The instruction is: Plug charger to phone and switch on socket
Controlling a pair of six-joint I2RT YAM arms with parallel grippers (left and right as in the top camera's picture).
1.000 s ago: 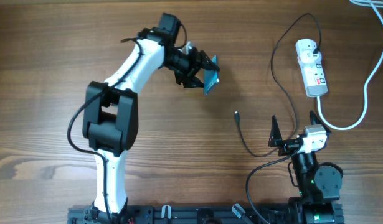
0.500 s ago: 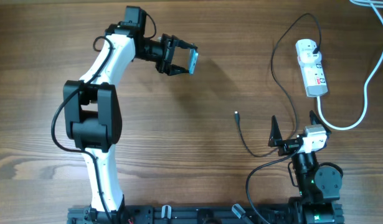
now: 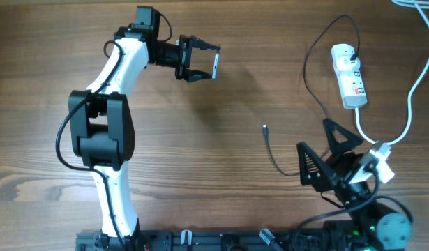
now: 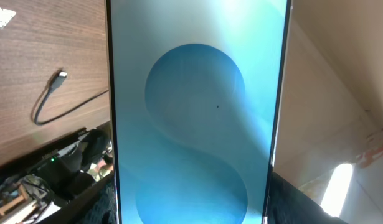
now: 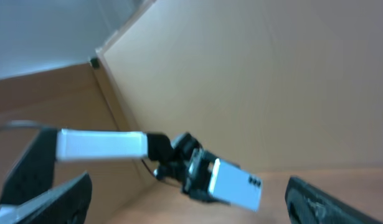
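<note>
At the far-middle part of the desk [image 3: 47,42], the left pincer [image 3: 212,63] is clamped on the phone [image 3: 216,61], one finger on each side, phone seen edge-on from the overhead cam. Arm pose: base at the near edge, black elbow block mid-desk, white forearm reaching away & rightward, wrist pointing right. Left wrist cam is about half filled w/ the phone's blue-teal screen [image 4: 194,112]. The screen's top & bottom are cut off by the frame, and the fingers are mostly hidden behind it.

The right pincer [image 3: 312,133] sits toward the near-right corner, jaws spread wide w/ nothing btwn them. Its arm is folded low over its base, partly cut off at the frame edge. Its cam is blurred: only the left arm far off, w/ the phone's pale back [image 5: 231,183].

The charger [image 3: 264,129] has its metal tip lying loose on the desk, mid-right, well apart from the phone & nearer the right pincer. Its cable loops past that pincer & up to the socket [image 3: 349,80] at far right. Switch position is too small to tell.
</note>
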